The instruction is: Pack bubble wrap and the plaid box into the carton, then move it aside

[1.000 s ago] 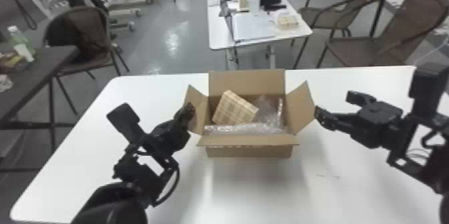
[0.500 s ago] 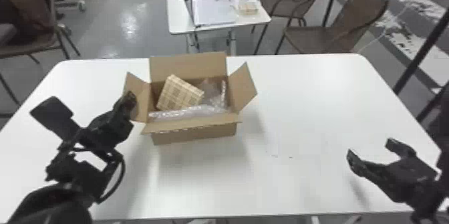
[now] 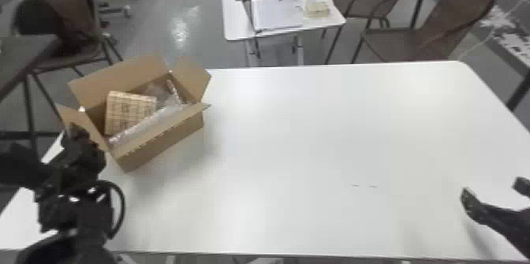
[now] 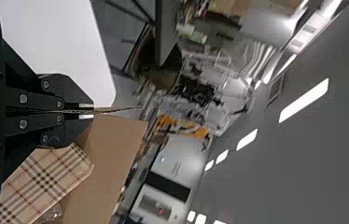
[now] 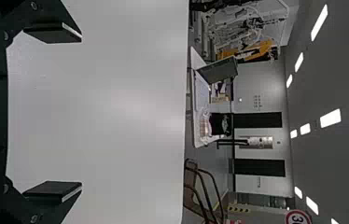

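Observation:
At the table's left side the open carton (image 3: 165, 143) stands turned at an angle. Inside it the plaid box (image 3: 128, 111) leans tilted, with clear bubble wrap (image 3: 148, 123) along the near wall and in the far right part. My left gripper (image 3: 77, 131) is at the carton's left flap. In the left wrist view the left gripper (image 4: 93, 111) is shut on that thin flap, seen edge-on, with the plaid box (image 4: 46, 179) beside it. My right gripper (image 3: 493, 190) is open over the table's right side; in the right wrist view the right gripper (image 5: 80, 112) has nothing between its fingers.
The white table (image 3: 315, 137) has free room from the carton across to the right gripper. Beyond its far edge are a smaller white table (image 3: 236, 32) with papers and a brown chair (image 3: 445, 26). Another chair (image 3: 75, 26) stands behind on the left.
The carton has moved left across the table and turned, with the left gripper at its left flap. My right gripper has drawn away from the carton's right side toward the near right. The head view has shifted.

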Robot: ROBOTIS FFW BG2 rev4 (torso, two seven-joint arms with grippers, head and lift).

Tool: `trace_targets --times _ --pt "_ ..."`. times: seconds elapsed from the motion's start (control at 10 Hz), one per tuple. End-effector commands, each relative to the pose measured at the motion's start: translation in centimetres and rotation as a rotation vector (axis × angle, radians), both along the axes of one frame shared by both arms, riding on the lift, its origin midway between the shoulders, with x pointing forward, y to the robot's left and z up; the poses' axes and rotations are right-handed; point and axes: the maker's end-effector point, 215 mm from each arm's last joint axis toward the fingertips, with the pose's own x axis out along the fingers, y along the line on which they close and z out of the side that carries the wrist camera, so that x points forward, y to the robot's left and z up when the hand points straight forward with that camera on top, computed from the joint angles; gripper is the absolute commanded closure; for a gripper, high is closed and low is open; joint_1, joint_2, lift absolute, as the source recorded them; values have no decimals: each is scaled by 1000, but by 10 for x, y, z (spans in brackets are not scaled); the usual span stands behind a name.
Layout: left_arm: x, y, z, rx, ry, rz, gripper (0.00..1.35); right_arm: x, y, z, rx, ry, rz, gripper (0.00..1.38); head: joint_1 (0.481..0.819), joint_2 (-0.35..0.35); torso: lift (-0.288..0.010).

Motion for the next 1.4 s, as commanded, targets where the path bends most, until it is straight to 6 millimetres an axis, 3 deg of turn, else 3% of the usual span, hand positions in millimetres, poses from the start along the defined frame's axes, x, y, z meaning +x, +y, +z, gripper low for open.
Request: trace_targets --times 0.0,0.1,0.3,0.4,0.5,0.6,0.7,0.9,1.1,1.3 --pt "-33 40 5 9 -47 192 1205 5 11 0 17 3 19 174 695 201 -166" --pt "-53 58 4 6 -59 299 1205 8 20 -1 31 6 38 174 695 261 -166" --pt "-68 60 -20 -56 -59 399 1197 13 29 -1 43 6 52 174 695 325 -166" --pt "-68 50 -33 -111 -72 414 996 15 32 0 51 4 57 174 695 342 -166" --pt "-68 44 -30 -105 -87 403 446 17 32 3 49 -3 59 174 695 340 -166" --pt "-71 36 -8 -45 -127 383 55 16 33 8 49 -11 61 174 695 329 -166" --pt "-76 24 20 18 -153 339 87 15 34 13 46 -22 62 174 695 324 -166" --pt "-79 -41 83 237 -189 192 234 8 35 22 33 -40 66 174 695 300 -166" --pt "-57 -128 77 288 -176 -58 242 0 36 26 11 -71 66 151 695 211 -166" --pt "-49 -188 45 389 -90 -303 242 -6 53 21 -23 -101 77 47 695 113 -166"
